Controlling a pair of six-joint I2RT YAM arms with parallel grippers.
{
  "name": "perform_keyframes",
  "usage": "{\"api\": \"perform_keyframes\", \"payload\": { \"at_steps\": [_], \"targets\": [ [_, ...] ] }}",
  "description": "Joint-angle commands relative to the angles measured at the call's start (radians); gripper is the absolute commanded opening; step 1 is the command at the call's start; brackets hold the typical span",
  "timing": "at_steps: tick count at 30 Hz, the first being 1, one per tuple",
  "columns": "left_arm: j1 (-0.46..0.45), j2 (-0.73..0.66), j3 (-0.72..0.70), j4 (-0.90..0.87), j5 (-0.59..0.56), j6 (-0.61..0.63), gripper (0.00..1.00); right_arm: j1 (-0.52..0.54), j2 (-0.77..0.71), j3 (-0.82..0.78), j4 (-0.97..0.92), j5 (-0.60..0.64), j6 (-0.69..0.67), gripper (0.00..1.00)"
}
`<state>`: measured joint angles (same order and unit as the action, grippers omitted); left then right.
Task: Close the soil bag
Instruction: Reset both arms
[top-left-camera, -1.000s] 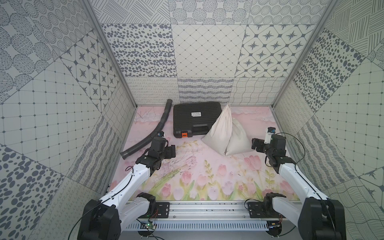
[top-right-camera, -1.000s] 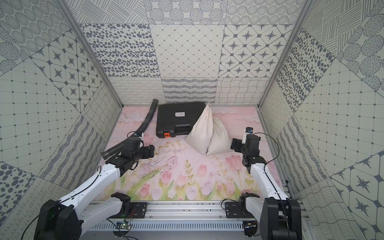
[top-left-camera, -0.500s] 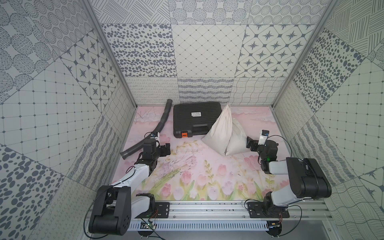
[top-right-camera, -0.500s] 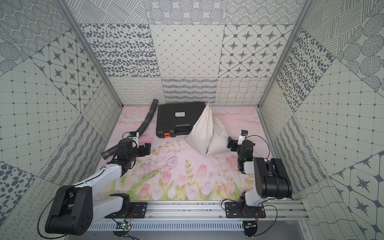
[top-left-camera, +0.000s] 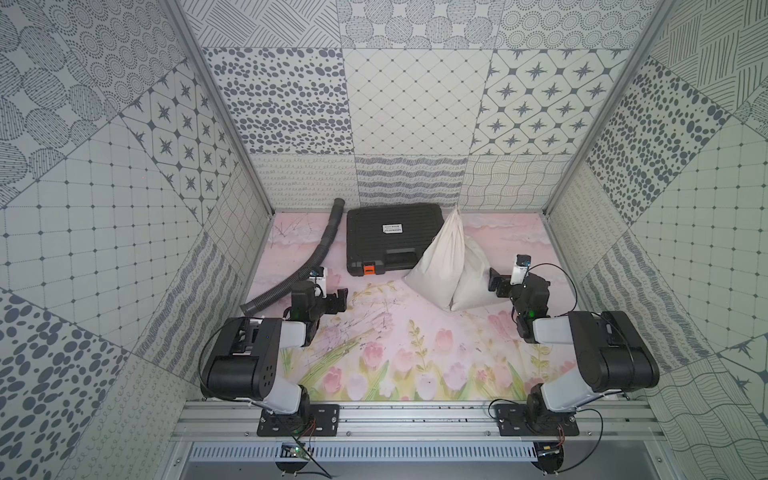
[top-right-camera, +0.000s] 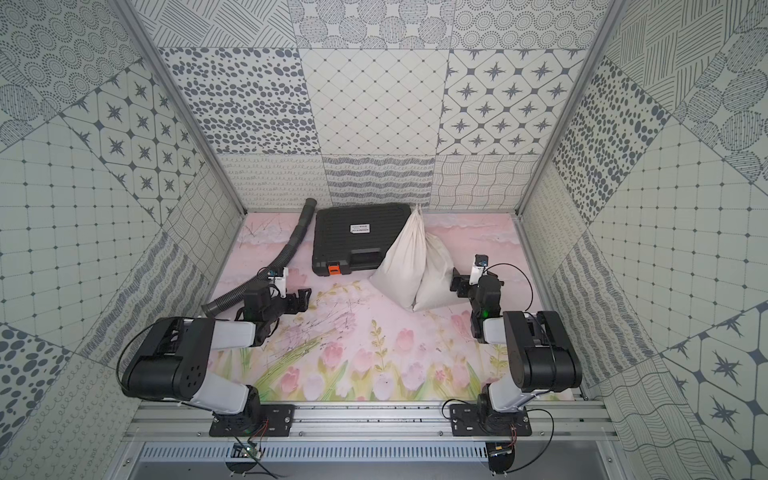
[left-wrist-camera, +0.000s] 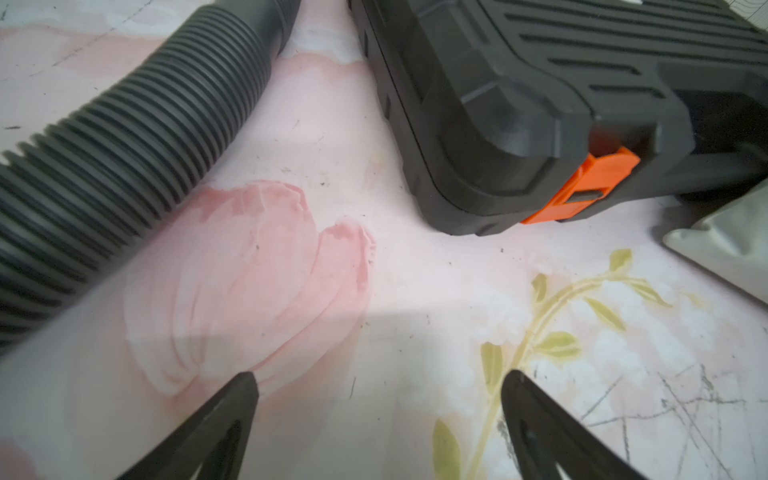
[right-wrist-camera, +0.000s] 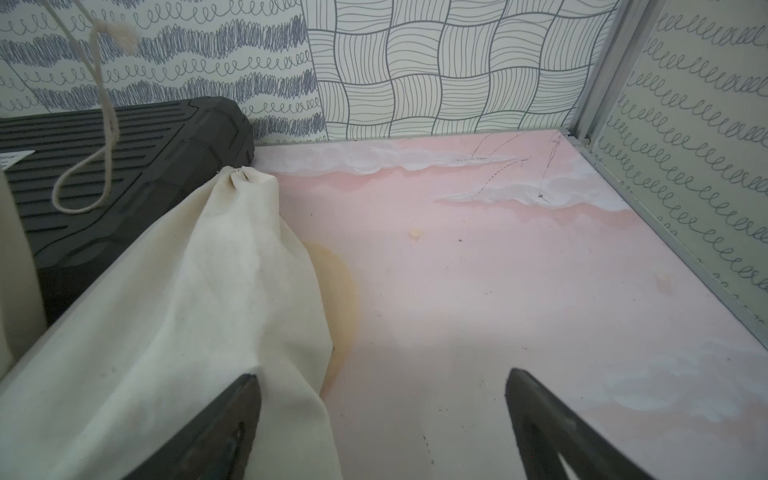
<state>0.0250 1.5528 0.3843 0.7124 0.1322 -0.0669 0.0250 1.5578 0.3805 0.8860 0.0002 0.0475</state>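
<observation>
I am watching the soil bag (top-left-camera: 442, 257) leaning on the black case (top-left-camera: 386, 241) at the back of the bench (top-left-camera: 511, 232), neck gathered. The left tool (top-left-camera: 340, 300) and right tool (top-left-camera: 498, 284) are gaping, empty. I am planning any last tug along the cord (right-wrist-camera: 104, 104), not sideways.

Cream cloth soil bag (top-left-camera: 440, 257) (neck gathered tight), slumped upright against the black case (top-left-camera: 386, 237)

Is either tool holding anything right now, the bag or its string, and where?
Nothing is held. Left tool open over the mat; right tool open beside the bag, gripping neither it nor its string.
</observation>
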Motion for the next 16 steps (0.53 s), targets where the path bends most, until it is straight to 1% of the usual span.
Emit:
{"api": "perform_keyframes", "payload": {
  "at_steps": [1,2,4,5,7,12,16],
  "targets": [
    [-0.009,0.024,0.000,0.192,-0.067,-0.008,0.96,0.008,0.009,0.018,0.007,0.009,-0.015,0.97],
    [-0.009,0.029,-0.009,0.228,-0.045,0.001,0.96,0.007,0.008,0.018,0.007,0.010,-0.015,0.97],
    [-0.014,0.022,0.017,0.156,-0.002,0.025,0.96,0.007,0.009,0.018,0.007,0.010,-0.015,0.97],
    [-0.021,0.027,0.011,0.178,-0.011,0.035,0.96,0.007,0.008,0.018,0.007,0.010,-0.014,0.97],
    [-0.027,0.023,0.011,0.166,0.002,0.046,0.96,0.007,0.008,0.018,0.007,0.009,-0.015,0.97],
    [-0.028,0.025,0.012,0.176,0.001,0.049,0.96,0.008,0.009,0.018,0.007,0.009,-0.015,0.97],
    [-0.029,0.025,0.022,0.153,-0.063,0.025,0.96,0.008,0.009,0.018,0.007,0.004,-0.016,0.97]
  ]
}}
